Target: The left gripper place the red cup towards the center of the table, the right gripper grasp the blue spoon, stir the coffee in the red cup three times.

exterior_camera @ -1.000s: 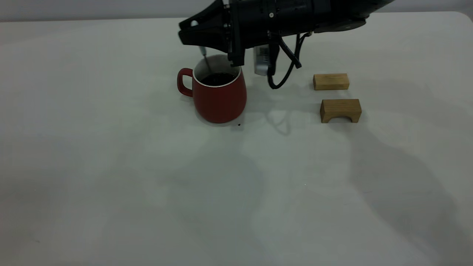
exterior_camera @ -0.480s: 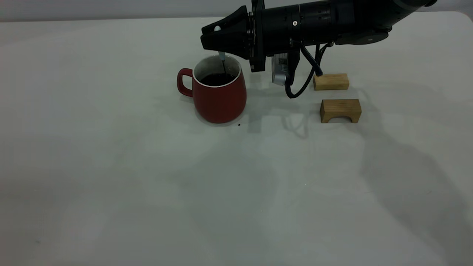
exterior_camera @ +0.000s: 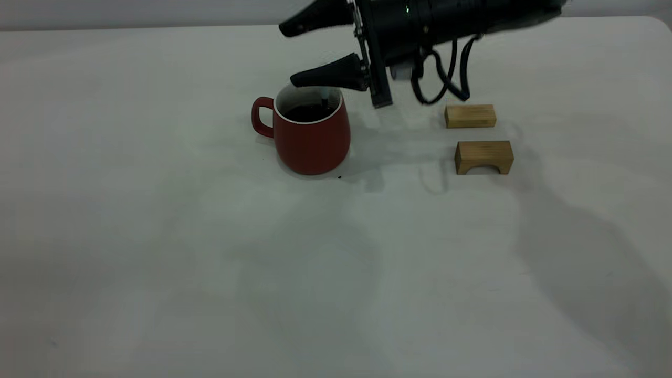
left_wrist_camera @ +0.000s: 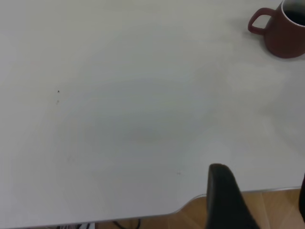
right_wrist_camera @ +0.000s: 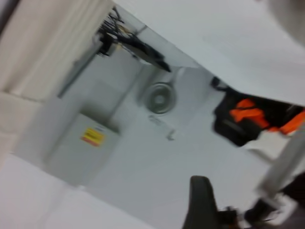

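Note:
The red cup (exterior_camera: pixel 313 137) stands on the table (exterior_camera: pixel 199 247) left of centre at the back, handle to the left, with dark coffee (exterior_camera: pixel 306 112) inside. It also sits far off in the left wrist view as the red cup (left_wrist_camera: pixel 281 33). My right gripper (exterior_camera: pixel 289 55) hovers over the cup's rim, rolled on its side and open, one finger high and one just above the rim. The blue spoon shows only as a thin dark stem (exterior_camera: pixel 325 98) standing in the coffee, free of the fingers. My left gripper (left_wrist_camera: pixel 262 200) is parked open past the table edge.
Two tan wooden blocks lie right of the cup: a flat one (exterior_camera: pixel 470 116) and an arched one (exterior_camera: pixel 483 156). A dark speck (exterior_camera: pixel 340 177) lies by the cup's base. The right wrist view faces the room beyond the table.
The right gripper drew back to the right, rolled about its axis and opened its jaws. The spoon it held over the cup now stands loose in the coffee.

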Controlling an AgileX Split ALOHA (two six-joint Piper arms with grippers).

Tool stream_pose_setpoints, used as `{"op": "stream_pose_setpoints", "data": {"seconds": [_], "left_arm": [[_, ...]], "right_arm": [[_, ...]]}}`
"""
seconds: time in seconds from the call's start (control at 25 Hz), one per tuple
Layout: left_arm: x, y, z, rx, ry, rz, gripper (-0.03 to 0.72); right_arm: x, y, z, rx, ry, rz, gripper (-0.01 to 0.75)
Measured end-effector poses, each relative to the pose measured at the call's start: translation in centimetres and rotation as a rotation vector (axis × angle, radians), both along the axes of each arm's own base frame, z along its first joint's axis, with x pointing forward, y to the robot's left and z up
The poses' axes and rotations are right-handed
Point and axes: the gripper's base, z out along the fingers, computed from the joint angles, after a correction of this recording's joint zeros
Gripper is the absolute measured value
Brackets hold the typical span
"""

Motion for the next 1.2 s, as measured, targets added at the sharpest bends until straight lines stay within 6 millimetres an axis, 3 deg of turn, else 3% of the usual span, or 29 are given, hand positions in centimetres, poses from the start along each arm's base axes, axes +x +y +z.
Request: {"op": "stream_pose_setpoints", "data": {"seconds": [0.44,0.6,0.72,0.92,1.12,1.2], "left_arm": [[0.0,0.0,0.0,0.000,0.000,0.000,0.446],[0.0,0.0,0.0,0.000,0.000,0.000,0.446],[0.0,0.0,0.0,0.000,0.000,0.000,0.446],[0.0,0.0,0.0,0.000,0.000,0.000,0.446],[0.0,0.0,0.0,0.000,0.000,0.000,0.446],[0.0,0.0,0.0,0.000,0.000,0.000,0.446]], "right_arm": [[-1.6,-1.6,3.6,-0.332,-0.289,0.383,0.574],[-1.9,-2.7,6.6,-0.475,-0.412,0.505,0.574],[-2.1,-3.5,9.9,-0.568,-0.518,0.564,0.574],[-3.3,-5.4,18.0,-0.744,-0.776,0.653,0.573],[-6.4,-8.3,27.2,-0.985,-1.061,0.731,0.573],[-7.7,-9.4,30.0,-1.069,-1.113,0.714,0.573]]}}
